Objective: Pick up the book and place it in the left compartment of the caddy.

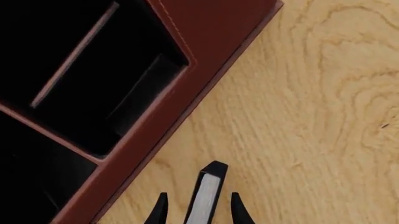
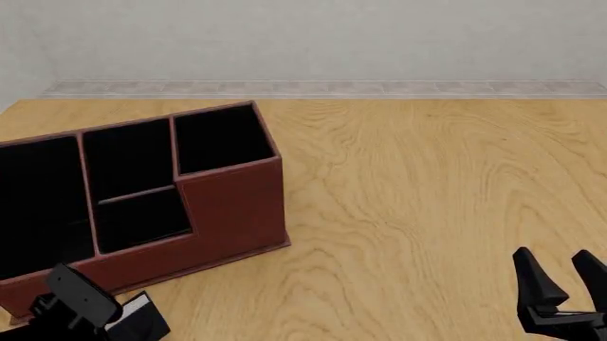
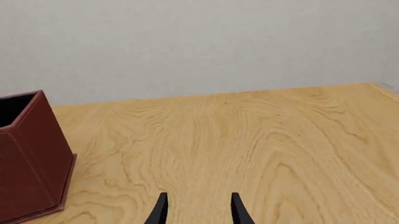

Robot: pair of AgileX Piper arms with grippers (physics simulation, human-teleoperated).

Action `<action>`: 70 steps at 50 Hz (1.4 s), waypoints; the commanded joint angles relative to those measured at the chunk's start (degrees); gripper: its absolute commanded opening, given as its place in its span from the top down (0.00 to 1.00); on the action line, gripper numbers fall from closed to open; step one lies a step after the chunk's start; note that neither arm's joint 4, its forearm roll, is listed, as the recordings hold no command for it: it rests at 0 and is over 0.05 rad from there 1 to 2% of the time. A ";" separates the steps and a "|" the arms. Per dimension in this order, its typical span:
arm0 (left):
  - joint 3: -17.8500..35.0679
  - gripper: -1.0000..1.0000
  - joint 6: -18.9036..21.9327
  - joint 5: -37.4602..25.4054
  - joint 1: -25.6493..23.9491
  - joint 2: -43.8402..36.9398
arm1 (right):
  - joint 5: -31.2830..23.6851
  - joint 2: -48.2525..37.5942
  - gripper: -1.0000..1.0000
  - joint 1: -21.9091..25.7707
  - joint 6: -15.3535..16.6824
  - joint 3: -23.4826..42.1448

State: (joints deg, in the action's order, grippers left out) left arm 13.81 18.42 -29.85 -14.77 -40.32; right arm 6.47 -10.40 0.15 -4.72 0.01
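The book (image 1: 209, 196) shows edge-on, a white page edge between thin black covers, standing between the fingers of my left gripper (image 1: 199, 195). Bare wood is visible on both sides of it, so the gripper is open around it. In the front view the book (image 2: 138, 316) and left gripper (image 2: 81, 298) are at the bottom left, just in front of the caddy (image 2: 227, 206). The caddy's wide left compartment (image 2: 38, 199) is black-lined and partly cut off by the picture's edge. My right gripper (image 2: 558, 259) is open near the table's front right, holding nothing.
The caddy's stitched red-brown wall (image 1: 212, 28) lies close beside the left gripper. Its tall end (image 3: 31, 154) shows in the right wrist view, far from the right gripper (image 3: 198, 198). Bare wooden tabletop (image 2: 427, 199) stretches from the caddy to the right edge.
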 commanded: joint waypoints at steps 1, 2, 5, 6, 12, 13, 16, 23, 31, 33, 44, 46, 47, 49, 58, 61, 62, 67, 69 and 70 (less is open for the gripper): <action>-1.23 0.00 -1.31 1.53 -0.66 -1.40 | 0.22 -0.25 0.00 -0.04 -0.06 0.00; -1.35 0.00 -1.28 1.69 -0.56 -1.49 | 0.20 -0.21 0.00 -0.04 -0.04 0.01; -1.49 0.00 -1.76 1.89 -0.87 -1.87 | 0.09 -0.06 0.00 -0.07 -0.03 0.01; -1.60 0.00 -1.67 2.09 -0.42 -1.99 | 0.11 -0.09 0.00 -0.08 -0.05 0.00; -2.00 0.00 -2.36 2.26 -0.47 -2.39 | 0.12 -0.13 0.00 -0.01 -0.06 0.00; -2.02 0.00 -2.33 2.25 -0.44 -2.43 | 0.14 -0.15 0.00 -0.01 -0.08 0.00; -1.97 0.00 -2.25 2.25 -0.31 -2.57 | 0.16 -0.16 0.00 -0.05 -0.13 0.00; 0.00 1.00 -1.31 0.42 -0.28 -0.31 | -0.20 0.30 0.00 -0.14 -0.19 0.00; 4.86 1.00 -4.64 -6.65 -6.88 5.45 | -0.48 0.64 0.00 -0.23 -0.17 0.00; 5.65 1.00 -5.36 -7.46 -8.52 6.37 | -0.49 0.66 0.00 -0.23 -0.18 0.00; 10.85 1.00 -9.11 -10.60 -16.24 9.79 | -0.36 0.55 0.00 -0.33 -0.43 0.00; 11.66 1.00 -8.93 -11.30 -16.94 10.49 | -0.28 0.44 0.00 -0.34 -0.47 0.00; 12.36 1.00 -9.05 -11.87 -17.50 10.98 | -0.29 0.45 0.00 -0.31 -0.52 0.00; 13.79 1.00 -7.91 -13.32 -17.72 12.60 | -0.48 0.64 0.00 -0.30 -0.65 0.00; 20.52 1.00 -7.49 -18.05 -18.99 17.34 | -0.29 0.39 0.00 -0.22 -1.24 0.00; 21.64 1.00 -7.49 -18.87 -17.51 18.55 | -0.79 1.27 0.00 -0.17 -1.69 0.00; 21.91 1.00 -7.49 -19.06 -17.05 18.83 | -1.07 1.66 0.00 -0.18 -1.88 0.00; 25.26 1.00 -6.37 -20.79 -11.56 20.52 | -1.70 2.56 0.00 -0.23 -2.13 0.01; 27.54 1.00 -5.28 -21.57 -10.12 20.93 | -1.80 2.72 0.00 -0.22 -2.18 0.00; 27.56 1.00 -5.28 -21.59 -10.12 20.93 | -1.81 2.74 0.00 -0.22 -2.18 0.00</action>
State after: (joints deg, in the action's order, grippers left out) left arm 34.79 10.83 -48.21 -29.19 -22.70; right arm 5.32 -8.69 -0.08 -6.36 0.02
